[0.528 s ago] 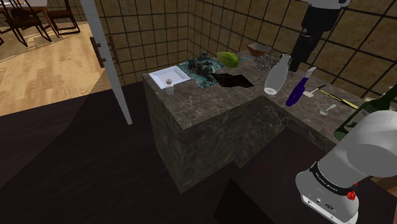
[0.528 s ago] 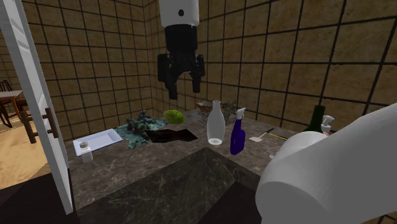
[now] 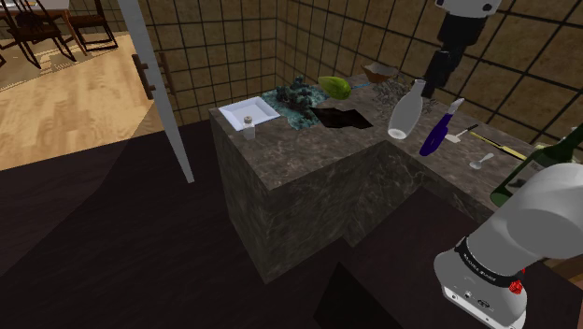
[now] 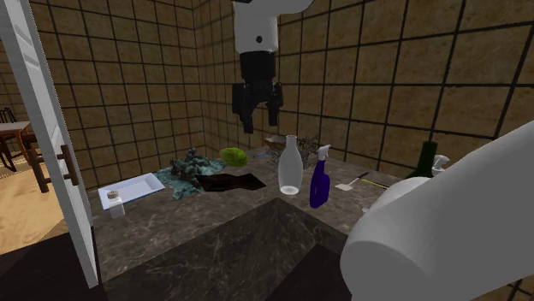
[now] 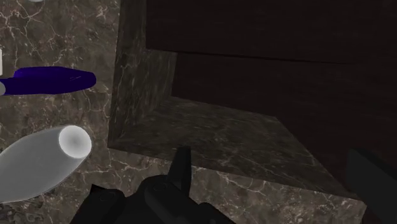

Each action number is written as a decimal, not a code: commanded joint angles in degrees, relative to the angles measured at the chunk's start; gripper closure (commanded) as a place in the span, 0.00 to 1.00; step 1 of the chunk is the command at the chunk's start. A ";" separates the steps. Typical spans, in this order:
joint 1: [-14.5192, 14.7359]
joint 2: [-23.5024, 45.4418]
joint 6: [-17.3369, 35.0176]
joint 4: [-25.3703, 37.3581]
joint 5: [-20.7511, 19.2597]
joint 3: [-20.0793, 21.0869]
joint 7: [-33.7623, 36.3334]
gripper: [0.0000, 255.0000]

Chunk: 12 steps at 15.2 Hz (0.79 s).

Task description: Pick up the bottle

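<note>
A pale see-through bottle [image 3: 407, 112] with a narrow neck stands upright on the dark marble counter [image 3: 280, 154], also seen in the second exterior view [image 4: 290, 166]. My black gripper [image 4: 258, 118] hangs open, high above the counter, up and to the left of the bottle's neck in the second exterior view. In the shoulder view the gripper [image 3: 436, 77] is above and just right of the bottle. The wrist view looks down on the bottle [image 5: 43, 160], off to the side of my open gripper [image 5: 275, 181], nothing between the fingers.
A blue spray bottle [image 4: 319, 178] stands close beside the pale bottle. A dark green bottle [image 4: 426, 159] is further along. A dark brown flat sheet, a green object [image 3: 334, 86], a white tray [image 3: 250, 110] and a small jar [image 3: 248, 125] sit on the counter. The counter has an inward step [image 5: 210, 127].
The gripper has shifted toward the second exterior view's right, nearer over the bottle, and turned about its axis. The fingers stay open; the bottles have not moved.
</note>
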 commanded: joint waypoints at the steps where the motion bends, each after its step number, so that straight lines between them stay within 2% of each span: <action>1: -0.85 2.14 1.90 0.35 -1.43 -2.26 -2.35 0.00; 7: -2.86 10.29 6.93 3.88 -4.20 -8.54 -8.80 0.00; 12: -4.09 18.36 10.61 8.63 -4.85 -13.55 -14.31 0.00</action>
